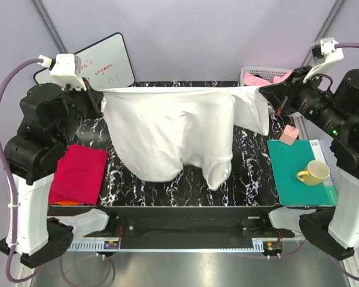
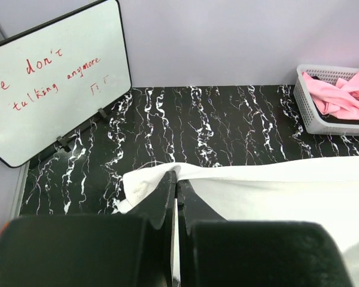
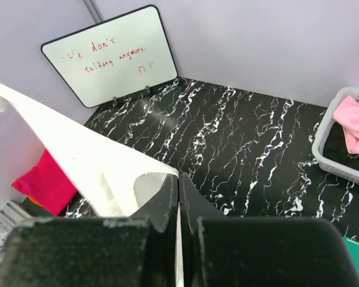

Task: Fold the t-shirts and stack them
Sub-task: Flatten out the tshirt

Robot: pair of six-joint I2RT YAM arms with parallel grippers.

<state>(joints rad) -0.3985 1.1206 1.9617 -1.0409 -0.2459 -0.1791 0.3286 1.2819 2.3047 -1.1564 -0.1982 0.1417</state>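
A white t-shirt (image 1: 173, 131) hangs spread in the air over the black marbled table (image 1: 251, 167), its top edge pulled taut between both grippers. My left gripper (image 1: 102, 97) is shut on the shirt's left corner (image 2: 143, 182); my left gripper's tips (image 2: 177, 177) pinch the cloth. My right gripper (image 1: 267, 93) is shut on the right corner; the cloth (image 3: 78, 152) runs off to the left from my right gripper's tips (image 3: 178, 177). A folded magenta-red t-shirt (image 1: 78, 173) lies at the left on an orange one (image 1: 69, 202). Pink t-shirts (image 2: 341, 95) lie in the basket.
A white mesh basket (image 1: 251, 72) stands at the back right. A whiteboard (image 1: 107, 63) leans at the back left. On the right lies a teal mat (image 1: 287, 179) with a yellow mug (image 1: 314, 172) and a small pink cube (image 1: 289, 134).
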